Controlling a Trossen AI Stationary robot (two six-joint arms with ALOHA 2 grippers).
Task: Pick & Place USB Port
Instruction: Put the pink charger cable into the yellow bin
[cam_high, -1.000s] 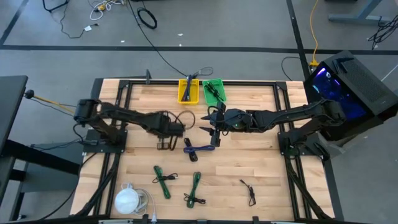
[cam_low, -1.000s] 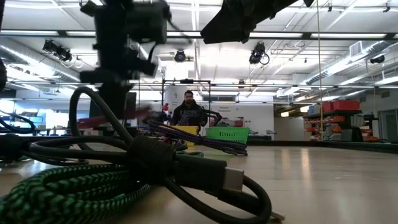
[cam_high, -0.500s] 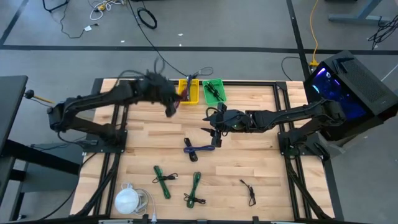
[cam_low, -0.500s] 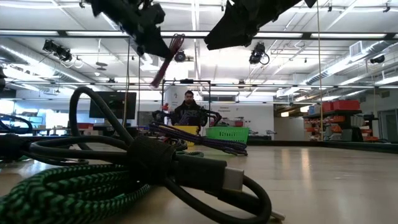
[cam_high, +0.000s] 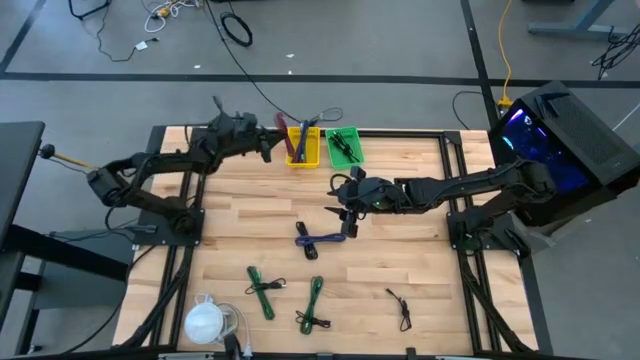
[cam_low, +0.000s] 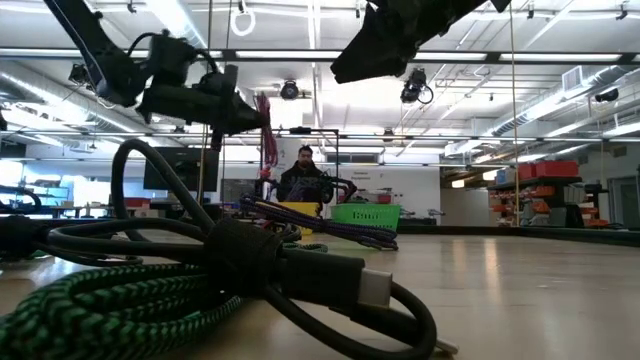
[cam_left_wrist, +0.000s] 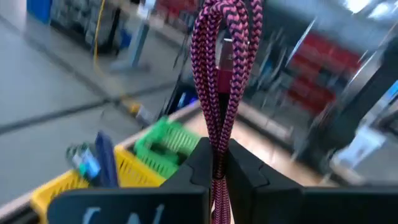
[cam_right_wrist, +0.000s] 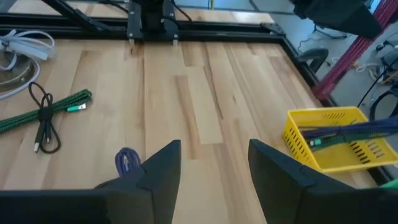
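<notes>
Here left tool (cam_left_wrist: 217, 163) pinches red cable (cam_left_wrist: 219, 74) beside yellow bin (cam_high: 303, 146).

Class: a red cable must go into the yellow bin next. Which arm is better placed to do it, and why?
Left. The left gripper is shut on the red cable beside the yellow bin; the right gripper hangs open at mid-table.

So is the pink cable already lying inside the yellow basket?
No, the left gripper holds the pink cable up in the air beside the yellow basket.
</notes>
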